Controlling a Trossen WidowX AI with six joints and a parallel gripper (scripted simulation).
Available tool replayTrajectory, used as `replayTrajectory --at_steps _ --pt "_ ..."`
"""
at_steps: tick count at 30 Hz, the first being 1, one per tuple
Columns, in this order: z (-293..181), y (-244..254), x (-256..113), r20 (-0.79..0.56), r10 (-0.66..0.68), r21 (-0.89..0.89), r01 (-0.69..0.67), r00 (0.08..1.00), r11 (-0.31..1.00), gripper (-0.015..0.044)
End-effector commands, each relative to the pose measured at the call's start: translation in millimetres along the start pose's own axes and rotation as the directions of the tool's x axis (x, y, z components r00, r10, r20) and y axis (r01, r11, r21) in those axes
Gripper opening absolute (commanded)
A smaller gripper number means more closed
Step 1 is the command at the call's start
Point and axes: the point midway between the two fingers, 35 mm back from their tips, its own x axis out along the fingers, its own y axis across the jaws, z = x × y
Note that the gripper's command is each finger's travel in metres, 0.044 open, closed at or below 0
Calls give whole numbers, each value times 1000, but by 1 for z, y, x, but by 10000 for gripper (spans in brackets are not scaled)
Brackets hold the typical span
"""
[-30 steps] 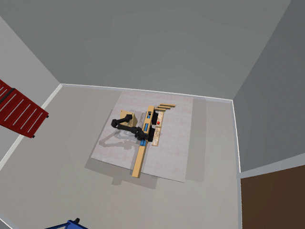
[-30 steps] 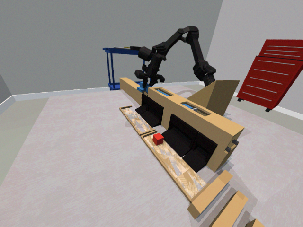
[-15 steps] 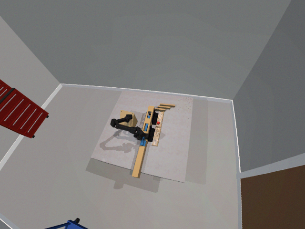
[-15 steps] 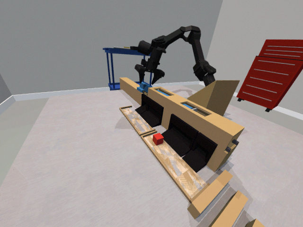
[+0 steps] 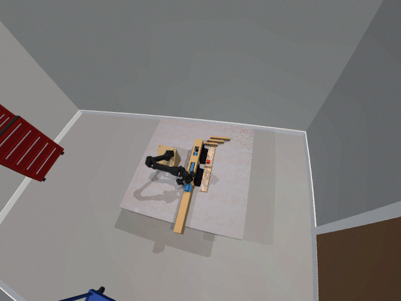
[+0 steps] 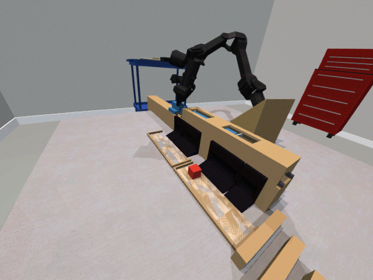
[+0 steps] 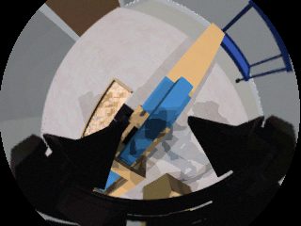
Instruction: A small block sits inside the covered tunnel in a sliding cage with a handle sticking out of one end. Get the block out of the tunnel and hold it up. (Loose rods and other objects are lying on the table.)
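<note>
Small red block (image 5: 208,161) (image 6: 194,171): I can see it out of the tunnel, sitting in the nearer tray, unheld and not lifted. Going left to right across my exterior view, I first get a blue cart (image 5: 98,296) (image 6: 150,63) (image 7: 233,54) behind the table. Next is the long wooden beam (image 5: 183,212) (image 6: 159,108) (image 7: 198,54), in line with the covered tunnel (image 5: 198,143) (image 6: 271,147). In front of the tunnel lie 2 shallow trays end to end, the farther tray (image 5: 205,181) (image 6: 168,150) (image 7: 105,105) and the nearer tray (image 5: 211,155) (image 6: 217,199); the block is near the end where the 2 meet. My gripper (image 5: 187,181) (image 6: 179,104) (image 7: 156,122) points down over the blue stepped piece (image 5: 187,187) (image 6: 178,107) (image 7: 181,91) by the beam's inner end. Its fingers are spread practically all the way, with nothing gripped; I can't tell whether a fingertip touches the blue surface. The tunnel has black panels on the tray side and openings in its top, with blue showing inside. Toward the lower right are 3 loose wooden rods (image 5: 215,140) (image 6: 259,238), roughly parallel and slanting. Behind the tunnel, the black arm rises from a tan pedestal (image 5: 161,148) (image 6: 275,117), and farther right stands a red tool cabinet (image 5: 32,147) (image 6: 334,96).
</note>
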Motion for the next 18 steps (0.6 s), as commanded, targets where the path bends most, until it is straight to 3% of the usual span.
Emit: replayTrajectory --at_steps 1,10,18 --pt "0 9 -7 15 31 -760 -9 999 650 440" --pt "0 13 -9 23 57 -968 8 998 252 440" --pt "-4 12 -7 10 47 -987 17 999 -161 440"
